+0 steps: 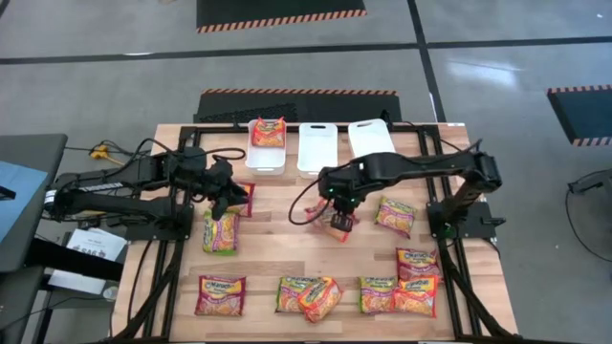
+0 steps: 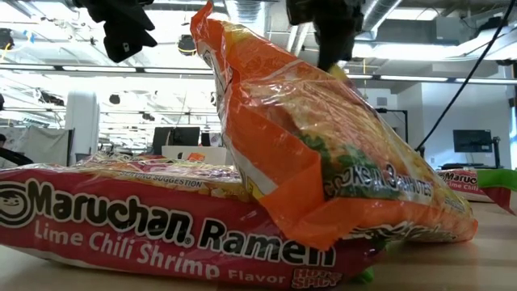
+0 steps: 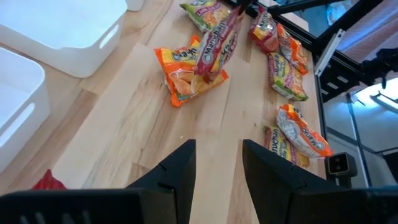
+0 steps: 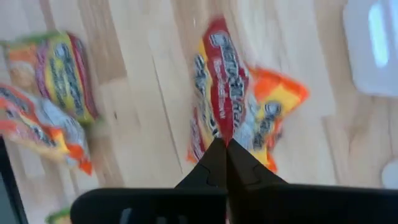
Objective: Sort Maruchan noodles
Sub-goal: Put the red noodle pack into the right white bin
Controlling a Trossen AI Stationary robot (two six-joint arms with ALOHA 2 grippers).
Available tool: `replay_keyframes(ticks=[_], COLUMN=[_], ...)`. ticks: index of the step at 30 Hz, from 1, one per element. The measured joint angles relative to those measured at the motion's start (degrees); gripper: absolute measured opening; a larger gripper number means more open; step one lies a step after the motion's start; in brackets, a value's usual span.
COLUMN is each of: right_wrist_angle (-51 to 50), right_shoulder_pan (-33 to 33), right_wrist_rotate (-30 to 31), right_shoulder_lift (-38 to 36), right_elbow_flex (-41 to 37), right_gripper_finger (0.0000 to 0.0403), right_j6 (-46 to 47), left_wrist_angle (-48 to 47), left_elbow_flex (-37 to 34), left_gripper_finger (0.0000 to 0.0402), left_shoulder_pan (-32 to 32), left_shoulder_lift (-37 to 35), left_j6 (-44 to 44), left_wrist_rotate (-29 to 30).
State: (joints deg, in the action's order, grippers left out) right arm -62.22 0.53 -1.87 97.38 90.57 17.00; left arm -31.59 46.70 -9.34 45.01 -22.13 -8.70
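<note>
Your right gripper (image 4: 225, 144) is hanging over the middle of the wooden table (image 1: 287, 258), clenched on the edge seam of a red crinkly plastic ramen packet (image 4: 222, 93), which is dangling above an orange packet (image 4: 277, 102). Your left gripper (image 3: 217, 163) is waiting released near the left-hand packets. The packet is looking light, soft and slippery; I judge the sealed end seam the safest hold, since the brittle noodles inside are crushing easily.

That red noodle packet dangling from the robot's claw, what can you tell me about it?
The red packet is a crinkly, glossy plastic Maruchan ramen pack, red with yellow print. It hangs edge-up from the right gripper, whose fingers are pinched shut on its edge. It hangs above the middle of the wooden table, over an orange packet lying on the wood.
</note>
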Motion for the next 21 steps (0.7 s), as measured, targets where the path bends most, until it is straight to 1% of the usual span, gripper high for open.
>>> replay_keyframes(ticks=[3,8,12,15,19,21], right_wrist_angle=[-2.9,-6.4,-8.2,-9.0,-9.6,-9.2], right_shoulder_pan=[-0.7,-3.1,-5.8,-8.7,-14.4,-18.3], right_wrist_rotate=[3.3,6.4,8.1,8.7,9.8,9.9], right_shoulder_lift=[-0.9,-3.0,-5.6,-7.5,-10.3,-11.5], right_elbow_flex=[1.5,2.9,3.3,3.3,3.3,3.3], right_gripper_finger=[0.0004,0.0004,0.0004,0.0004,0.0004,0.0004], right_j6=[0.1,-0.4,-2.0,-4.1,-8.3,-10.9], left_wrist_angle=[0.0,0.0,0.2,1.1,3.6,4.1], left_elbow_flex=[0.0,0.0,0.0,0.0,0.0,0.0], left_gripper_finger=[0.0116,0.0116,0.0116,0.0116,0.0116,0.0116], left_shoulder_pan=[0.0,0.0,0.0,-0.1,-0.3,-0.5], left_shoulder_lift=[0.0,0.0,0.0,0.0,0.0,0.0], left_j6=[0.0,0.0,0.6,1.6,1.6,1.6], left_wrist_rotate=[0.6,2.2,5.0,7.1,10.3,12.0])
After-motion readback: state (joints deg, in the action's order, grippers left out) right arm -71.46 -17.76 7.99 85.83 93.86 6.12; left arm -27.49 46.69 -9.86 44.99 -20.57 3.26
